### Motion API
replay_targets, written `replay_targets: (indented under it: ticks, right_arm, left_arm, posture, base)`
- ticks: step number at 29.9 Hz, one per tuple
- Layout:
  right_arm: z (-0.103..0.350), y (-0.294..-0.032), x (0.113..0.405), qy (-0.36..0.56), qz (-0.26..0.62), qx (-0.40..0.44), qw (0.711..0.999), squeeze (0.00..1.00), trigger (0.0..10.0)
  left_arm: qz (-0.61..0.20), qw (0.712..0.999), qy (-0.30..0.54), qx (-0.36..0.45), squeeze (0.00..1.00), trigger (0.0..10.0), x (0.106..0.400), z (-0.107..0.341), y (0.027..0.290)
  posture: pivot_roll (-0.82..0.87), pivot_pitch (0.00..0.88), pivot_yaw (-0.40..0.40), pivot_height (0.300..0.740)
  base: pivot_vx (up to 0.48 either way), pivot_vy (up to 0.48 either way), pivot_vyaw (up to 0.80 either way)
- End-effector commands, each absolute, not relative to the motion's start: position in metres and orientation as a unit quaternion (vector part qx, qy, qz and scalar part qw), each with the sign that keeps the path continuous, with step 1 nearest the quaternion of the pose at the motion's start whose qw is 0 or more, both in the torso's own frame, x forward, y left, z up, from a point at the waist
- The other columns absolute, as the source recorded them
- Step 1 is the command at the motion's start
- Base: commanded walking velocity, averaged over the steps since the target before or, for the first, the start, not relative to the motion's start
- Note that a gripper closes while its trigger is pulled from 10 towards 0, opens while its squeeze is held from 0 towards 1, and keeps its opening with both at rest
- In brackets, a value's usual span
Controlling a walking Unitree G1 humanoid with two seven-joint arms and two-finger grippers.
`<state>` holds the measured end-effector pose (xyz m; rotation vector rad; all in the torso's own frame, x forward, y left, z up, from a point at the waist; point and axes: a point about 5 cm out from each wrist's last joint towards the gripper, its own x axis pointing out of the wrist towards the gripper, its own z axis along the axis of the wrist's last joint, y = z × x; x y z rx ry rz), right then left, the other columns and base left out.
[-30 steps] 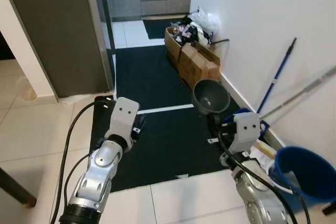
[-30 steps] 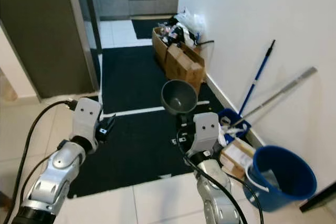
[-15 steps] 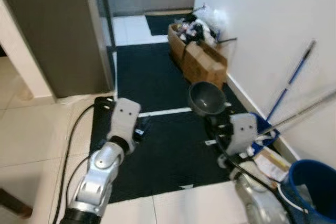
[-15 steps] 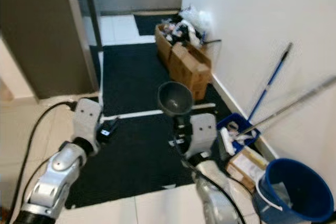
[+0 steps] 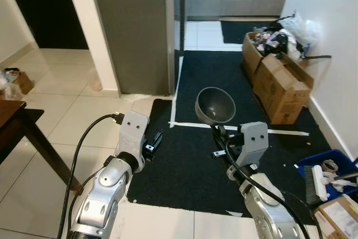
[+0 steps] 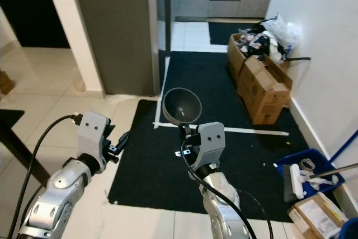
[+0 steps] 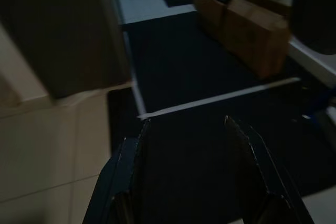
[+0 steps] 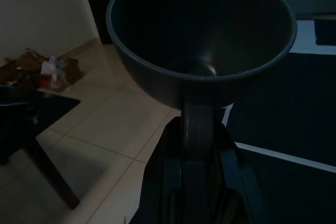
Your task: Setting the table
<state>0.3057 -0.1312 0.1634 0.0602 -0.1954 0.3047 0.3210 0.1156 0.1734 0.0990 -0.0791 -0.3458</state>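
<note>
A dark grey bowl (image 5: 215, 106) is held up in front of me over the black mat, my right gripper (image 5: 217, 133) shut on its handle. In the right wrist view the bowl (image 8: 202, 30) sits upright above the fingers (image 8: 168, 182), and I cannot make out anything inside it. My left gripper (image 5: 154, 140) hovers over the mat's left edge, open, with nothing between its fingers (image 7: 131, 156). The corner of a dark wooden table (image 5: 12, 117) stands at the far left.
A black floor mat (image 5: 218, 76) runs toward the kitchen. Cardboard boxes (image 5: 279, 82) full of clutter line the right wall. A tall grey cabinet (image 5: 128, 26) stands ahead on the left. A blue tray with a brush (image 5: 324, 172) lies at the lower right. Pale tiles spread toward the table.
The whole view has swung to the left: the table corner came into sight and the blue bucket and mop poles left it. Both arms keep their pose, bowl still gripped.
</note>
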Motion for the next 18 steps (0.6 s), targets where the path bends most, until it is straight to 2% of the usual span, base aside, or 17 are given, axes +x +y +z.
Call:
replay_targets:
  ticks: [1, 18]
  right_arm:
    - [0.1625, -0.1269, 0.3044, -0.094, 0.160, 0.029, 0.982, 0.00, 10.0]
    - [0.1636, -0.1266, 0.3043, -0.098, 0.161, 0.031, 0.982, 0.00, 10.0]
  left_arm:
    - [-0.165, 0.985, -0.027, 0.047, 0.00, 10.0, 0.3181, 0.1679, 0.1207]
    - [-0.149, 0.987, -0.009, 0.058, 0.00, 10.0, 0.3203, 0.1695, 0.1216]
  posture:
    - [0.08, 0.093, 0.080, 0.740]
    - [0.08, 0.092, 0.089, 0.740]
  base:
    - [0.000, 0.000, 0.79]
    - [0.000, 0.000, 0.79]
